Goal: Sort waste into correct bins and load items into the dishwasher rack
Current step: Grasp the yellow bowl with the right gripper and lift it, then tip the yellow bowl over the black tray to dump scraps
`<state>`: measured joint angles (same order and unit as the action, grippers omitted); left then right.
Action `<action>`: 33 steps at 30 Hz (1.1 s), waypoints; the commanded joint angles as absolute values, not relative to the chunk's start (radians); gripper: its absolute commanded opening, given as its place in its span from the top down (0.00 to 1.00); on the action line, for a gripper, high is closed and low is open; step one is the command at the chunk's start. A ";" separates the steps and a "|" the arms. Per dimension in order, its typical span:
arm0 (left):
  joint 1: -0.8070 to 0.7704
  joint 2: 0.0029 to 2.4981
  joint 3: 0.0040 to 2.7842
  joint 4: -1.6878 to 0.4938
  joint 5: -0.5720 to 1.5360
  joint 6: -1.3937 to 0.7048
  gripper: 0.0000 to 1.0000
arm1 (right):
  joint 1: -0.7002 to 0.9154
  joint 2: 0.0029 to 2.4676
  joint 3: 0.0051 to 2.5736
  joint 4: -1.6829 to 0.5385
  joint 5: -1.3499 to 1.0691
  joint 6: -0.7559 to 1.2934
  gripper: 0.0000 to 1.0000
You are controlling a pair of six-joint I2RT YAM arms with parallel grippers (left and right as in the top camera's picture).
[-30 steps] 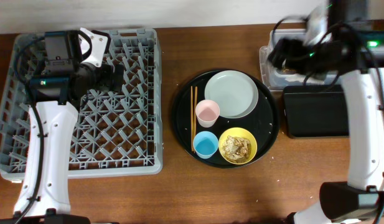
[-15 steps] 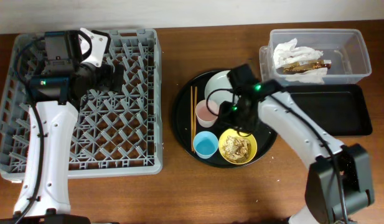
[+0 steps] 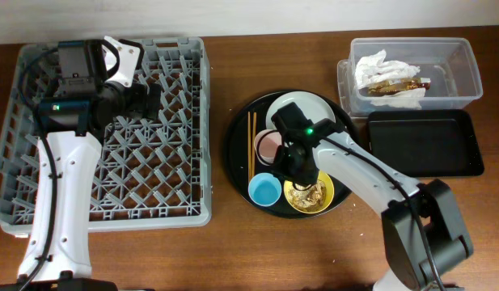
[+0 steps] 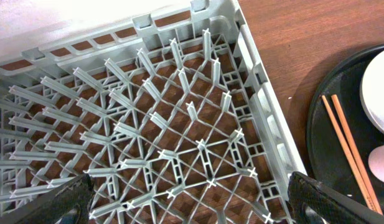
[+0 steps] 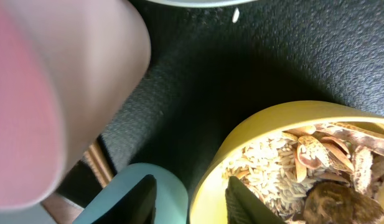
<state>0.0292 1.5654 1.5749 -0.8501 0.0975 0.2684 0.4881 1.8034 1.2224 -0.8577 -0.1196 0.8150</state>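
1. On the round black tray (image 3: 235, 162), at its front right, the yellow bowl (image 5: 272, 115) holds tan-brown food scraps (image 5: 316, 168).
2. The right gripper (image 5: 188, 199) is positioned low at the left rim of the bowl. Its jaws are parted and straddle the rim: one finger sits outside, next to the blue cup (image 3: 265, 190), and the other sits inside, above the scraps. Contact with the rim cannot be determined.
3. The blue cup stands just left of the bowl. The pink cup (image 3: 269, 145) stands behind the blue cup. The pale plate (image 3: 314, 109) lies at the back of the tray, partly hidden by the right arm. The wooden chopsticks (image 3: 251, 145) lie side by side near the tray's left edge.
4. The clear tub (image 3: 467, 65), at the back right of the worktop (image 3: 233, 242), contains the white napkin (image 3: 370, 66) and the brown-and-white wrapper (image 3: 395, 81). The black rectangular tray (image 3: 427, 144) sits just in front of the tub.
5. The dishwasher rack (image 3: 152, 178) occupies the left of the worktop. The left gripper (image 4: 192, 202) hovers over its back right area, jaws wide apart and gripping nothing.
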 commanded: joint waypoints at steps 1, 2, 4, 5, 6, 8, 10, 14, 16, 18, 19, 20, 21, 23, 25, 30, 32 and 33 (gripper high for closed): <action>0.027 1.571 1.589 -0.851 0.097 0.258 0.01 | 0.485 1.838 1.214 -0.856 -0.117 0.832 0.70; 0.027 1.571 1.589 -0.851 0.097 0.258 0.00 | 0.482 1.838 1.214 -0.856 -0.120 0.832 0.73; 0.027 1.571 1.589 -0.851 0.097 0.258 0.01 | 0.482 1.838 1.214 -0.859 -0.120 0.832 0.81; 0.027 1.571 1.589 -0.851 0.097 0.258 0.01 | 0.475 1.838 1.214 -0.858 -0.130 0.832 0.87; 0.027 1.571 1.589 -0.851 0.097 0.258 0.01 | 0.463 1.838 1.216 -0.856 -0.150 0.820 0.96; 0.027 1.571 1.589 -0.851 0.097 0.258 0.01 | 0.426 1.835 1.230 -0.864 -0.186 0.792 0.96; 0.027 1.571 1.589 -0.851 0.097 0.258 0.01 | 0.370 1.824 1.254 -0.904 -0.192 0.736 0.96; 0.027 1.571 1.589 -0.851 0.097 0.258 0.01 | 0.276 1.744 1.401 -0.992 -0.281 0.461 0.96; 0.027 1.571 1.589 -0.851 0.097 0.258 0.01 | 0.228 1.705 1.523 -1.103 -0.281 0.409 0.96; 0.027 1.571 1.589 -0.851 0.097 0.258 0.01 | 0.162 1.673 1.652 -1.225 -0.278 0.371 0.96; 0.027 1.571 1.589 -0.851 0.097 0.258 0.01 | 0.088 1.655 1.705 -1.281 -0.278 0.335 0.96; 0.027 1.571 1.589 -0.851 0.097 0.258 0.01 | 0.041 1.645 1.711 -1.293 -0.278 0.311 0.96; 0.027 1.571 1.589 -0.851 0.097 0.258 0.01 | 0.005 1.640 1.711 -1.303 -0.278 0.294 0.96; 0.027 1.571 1.589 -0.851 0.097 0.258 0.01 | -0.122 1.640 1.711 -1.328 -0.285 0.201 0.96; 0.027 1.571 1.589 -0.851 0.097 0.258 0.01 | -0.239 1.641 1.711 -1.313 -0.328 0.083 0.96; 0.027 1.571 1.589 -0.851 0.097 0.258 0.01 | -0.459 1.652 1.684 -1.285 -0.539 -0.159 0.96; 0.027 1.571 1.589 -0.851 0.097 0.258 0.00 | -0.527 1.668 1.656 -1.244 -0.661 -0.226 0.96; 0.027 1.571 1.589 -0.851 0.097 0.258 0.01 | -0.555 1.680 1.631 -1.213 -0.719 -0.255 0.96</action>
<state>0.0292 1.5654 1.5749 -0.8501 0.0975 0.2684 -0.5011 1.6554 1.6768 -1.2514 -0.5442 -0.1379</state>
